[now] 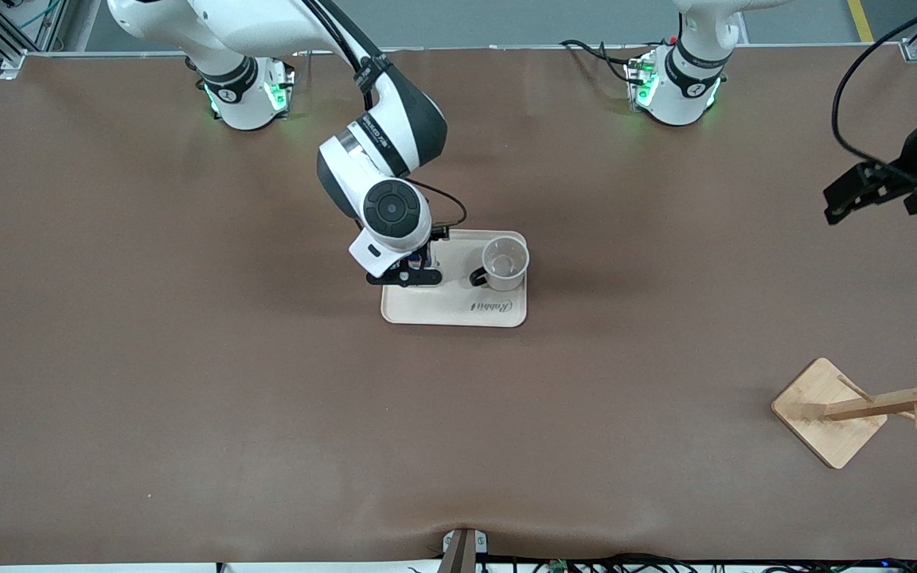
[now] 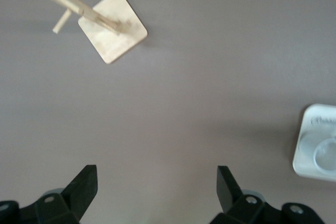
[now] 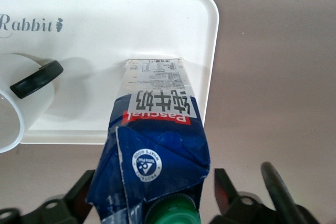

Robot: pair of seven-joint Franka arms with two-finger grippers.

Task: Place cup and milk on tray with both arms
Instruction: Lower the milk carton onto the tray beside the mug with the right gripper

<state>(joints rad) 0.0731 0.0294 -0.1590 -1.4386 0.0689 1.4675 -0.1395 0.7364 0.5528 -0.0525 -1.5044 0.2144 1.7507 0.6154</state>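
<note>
The cream tray (image 1: 458,312) lies mid-table. The white cup (image 1: 505,263) stands upright on it, toward the left arm's end, black handle facing the milk. The milk (image 3: 157,129), a dark blue carton with a green cap, stands on the tray's other end (image 3: 131,24), beside the cup (image 3: 13,114). In the front view it is mostly hidden under the right hand. My right gripper (image 1: 404,277) is open, its fingers flanking the carton top with a small gap showing (image 3: 152,195). My left gripper (image 1: 840,203) is open and empty, raised over the table's left-arm end (image 2: 157,187).
A wooden rack with pegs on a square base (image 1: 829,410) stands near the front camera at the left arm's end; it also shows in the left wrist view (image 2: 111,32). The tray's edge (image 2: 315,140) shows there too.
</note>
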